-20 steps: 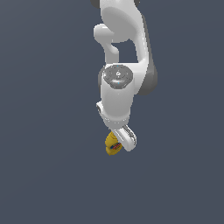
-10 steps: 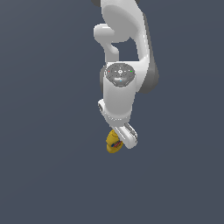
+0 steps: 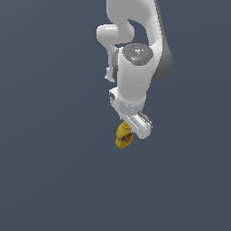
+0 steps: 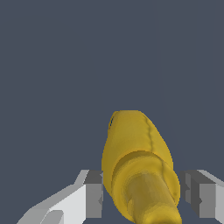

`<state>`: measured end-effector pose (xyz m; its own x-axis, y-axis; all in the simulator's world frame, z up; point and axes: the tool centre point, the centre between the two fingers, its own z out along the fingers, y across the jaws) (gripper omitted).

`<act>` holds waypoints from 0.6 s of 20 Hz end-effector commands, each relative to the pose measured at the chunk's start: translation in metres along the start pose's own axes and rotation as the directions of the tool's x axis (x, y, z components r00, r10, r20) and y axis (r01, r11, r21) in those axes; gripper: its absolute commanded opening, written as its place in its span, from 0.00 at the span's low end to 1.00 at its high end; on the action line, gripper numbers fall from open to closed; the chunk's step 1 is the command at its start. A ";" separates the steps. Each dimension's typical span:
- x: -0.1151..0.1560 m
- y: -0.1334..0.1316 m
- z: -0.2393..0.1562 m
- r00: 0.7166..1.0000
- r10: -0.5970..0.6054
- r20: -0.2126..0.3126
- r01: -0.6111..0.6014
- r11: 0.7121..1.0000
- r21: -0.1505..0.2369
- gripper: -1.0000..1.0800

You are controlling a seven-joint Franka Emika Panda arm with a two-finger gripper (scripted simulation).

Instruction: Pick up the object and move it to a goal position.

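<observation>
Yellow bottle (image 4: 139,168): wrist shows nozzle, exterior (image 3: 123,136) its label.

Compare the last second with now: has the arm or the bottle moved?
Yes. The gripper and yellow bottle have shifted up and to the right in the exterior view. The fingers still flank the bottle and grip it.

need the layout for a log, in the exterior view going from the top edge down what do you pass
white robot arm → grey-capped white wrist joint → white gripper → small yellow squeeze bottle with red-and-blue label
</observation>
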<state>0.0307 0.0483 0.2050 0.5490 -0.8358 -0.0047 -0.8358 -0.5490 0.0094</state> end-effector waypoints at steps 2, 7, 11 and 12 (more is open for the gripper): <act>-0.026 0.006 -0.025 1.000 -0.001 -0.005 0.001 1.000 0.009 0.00; -0.069 0.020 -0.058 1.000 -0.001 -0.006 0.001 1.000 0.008 0.00; -0.106 0.031 -0.087 1.000 -0.001 -0.007 0.001 1.000 0.008 0.00; -0.115 0.034 -0.094 1.000 -0.001 -0.007 0.001 1.000 0.008 0.00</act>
<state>-0.0498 0.1163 0.2847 0.5500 -0.8352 -0.0016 -0.8351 -0.5500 0.0088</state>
